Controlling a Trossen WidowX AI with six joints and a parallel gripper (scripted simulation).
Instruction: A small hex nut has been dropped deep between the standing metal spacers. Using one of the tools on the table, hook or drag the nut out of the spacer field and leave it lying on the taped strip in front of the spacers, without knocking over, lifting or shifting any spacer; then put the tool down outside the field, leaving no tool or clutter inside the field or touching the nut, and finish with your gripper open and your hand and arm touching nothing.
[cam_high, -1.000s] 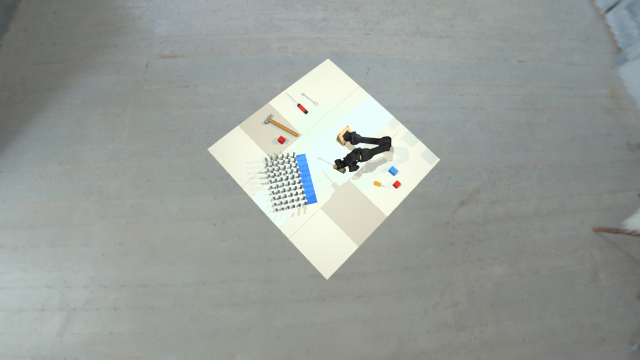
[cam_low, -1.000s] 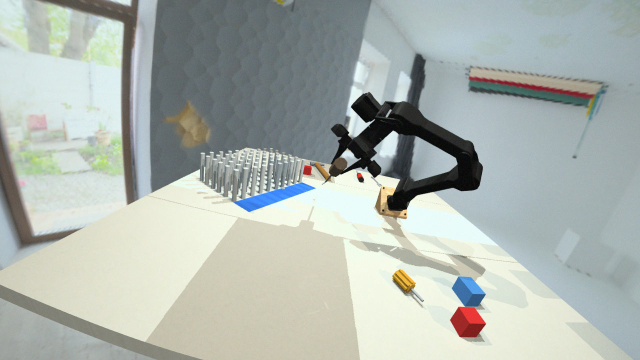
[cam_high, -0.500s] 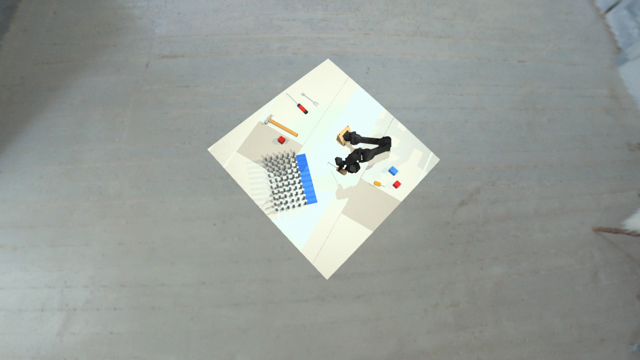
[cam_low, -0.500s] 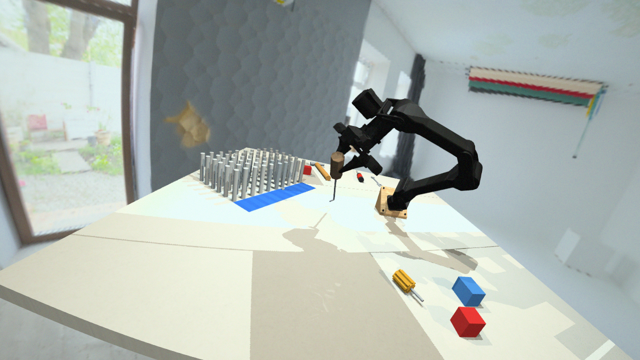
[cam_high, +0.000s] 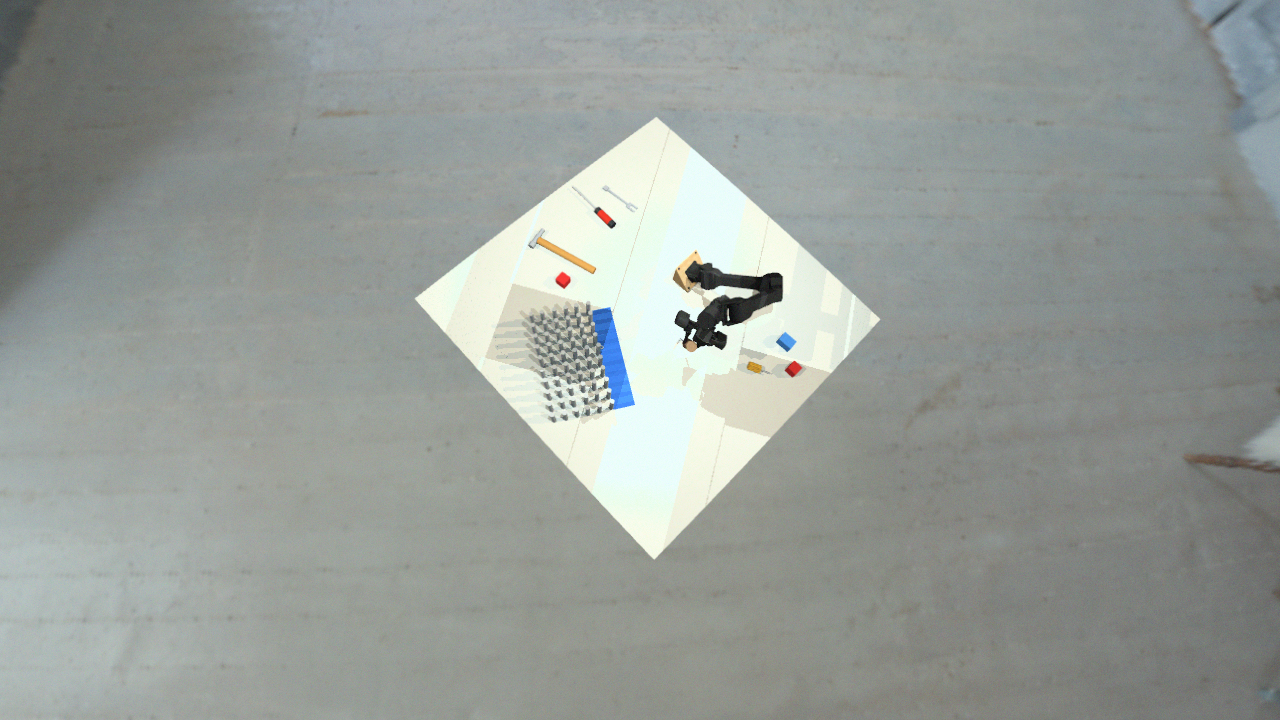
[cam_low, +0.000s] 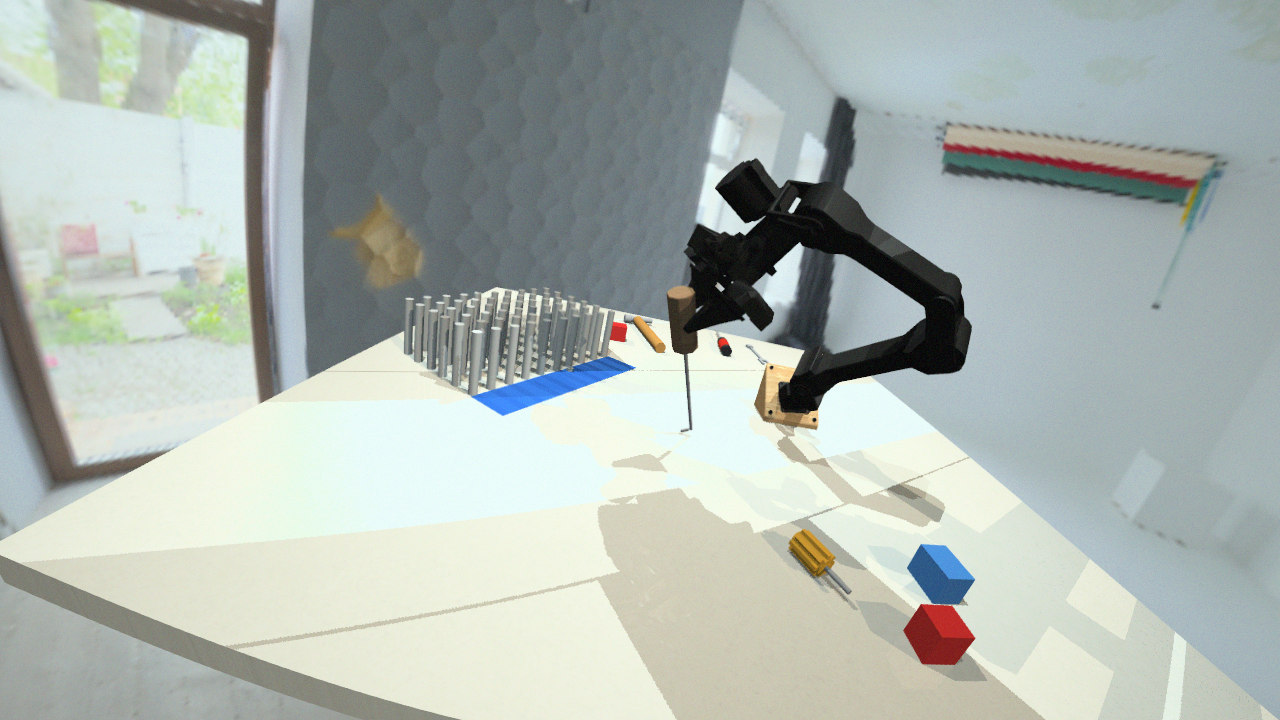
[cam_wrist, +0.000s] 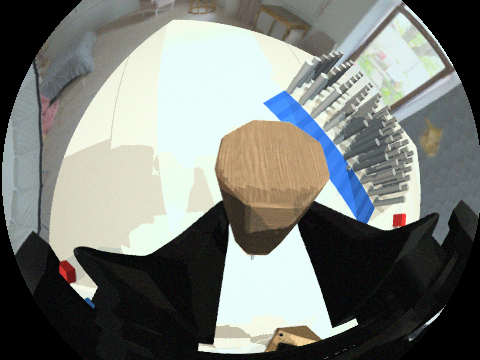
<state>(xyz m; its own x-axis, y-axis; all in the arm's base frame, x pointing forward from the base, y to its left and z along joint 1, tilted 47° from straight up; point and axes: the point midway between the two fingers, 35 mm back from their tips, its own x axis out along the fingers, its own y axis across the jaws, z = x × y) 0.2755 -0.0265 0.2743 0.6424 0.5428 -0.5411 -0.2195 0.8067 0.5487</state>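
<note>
Pincer (cam_low: 707, 308): clenched on the hook (cam_low: 682, 333) by its wooden handle, rod hanging upright with the tip near the surface (cam_low: 375, 501).
Hook: judged light and stiff, but the thin rod could snag a spacer; the handle is the sound grip.
Nut: not discernible among the spacers (cam_low: 501, 335), near the surface's window-side corner.
Strip (cam_low: 553, 385): shows no nut.
Exterior view: rod and bent tip.
Wrist view: only the handle's end.

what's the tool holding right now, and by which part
The tool is shut on the hook pick, gripping its wooden handle; the thin wire shaft hangs down toward the table.
</note>
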